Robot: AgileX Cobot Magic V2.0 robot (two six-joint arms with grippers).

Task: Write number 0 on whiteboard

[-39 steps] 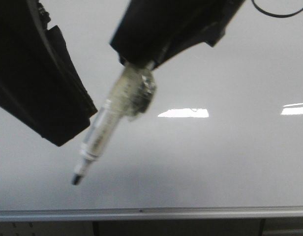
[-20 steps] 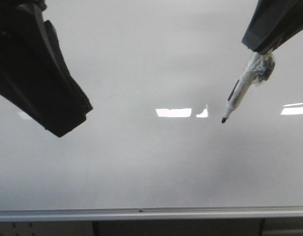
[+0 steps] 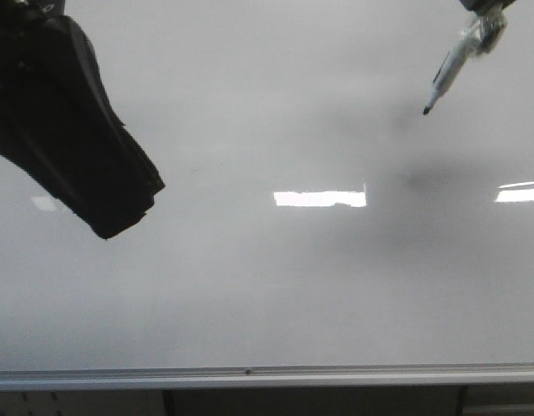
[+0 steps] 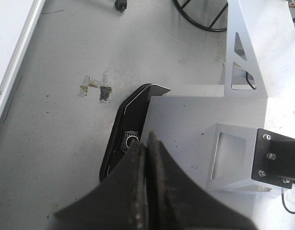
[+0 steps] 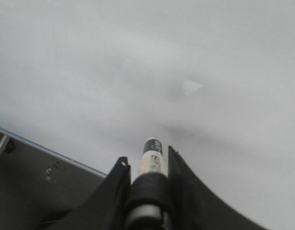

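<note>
The whiteboard [image 3: 276, 286] is a glossy pale grey board that fills the front view, with a silver rail [image 3: 267, 375] along its near edge. No drawn number 0 shows on it. My right gripper [image 5: 145, 163] is shut on a marker [image 5: 152, 163]; in the front view the marker [image 3: 449, 69] hangs at the top right, tip down-left, above the board with a soft shadow [image 3: 423, 179] under it. My left gripper [image 4: 146, 139] is shut and empty, off the board; its dark bulk [image 3: 68, 147] shows at the left of the front view.
Bright rectangular light glares [image 3: 321, 198] lie on the board. In the left wrist view I see the grey floor [image 4: 56, 120], a pale metal robot base [image 4: 205, 139] and tape scraps [image 4: 95, 88]. The right wrist view shows the board's rail [image 5: 47, 151].
My right gripper with the marker has swung from the middle of the board to the far upper right and further from the camera. The left arm has shifted only slightly.
</note>
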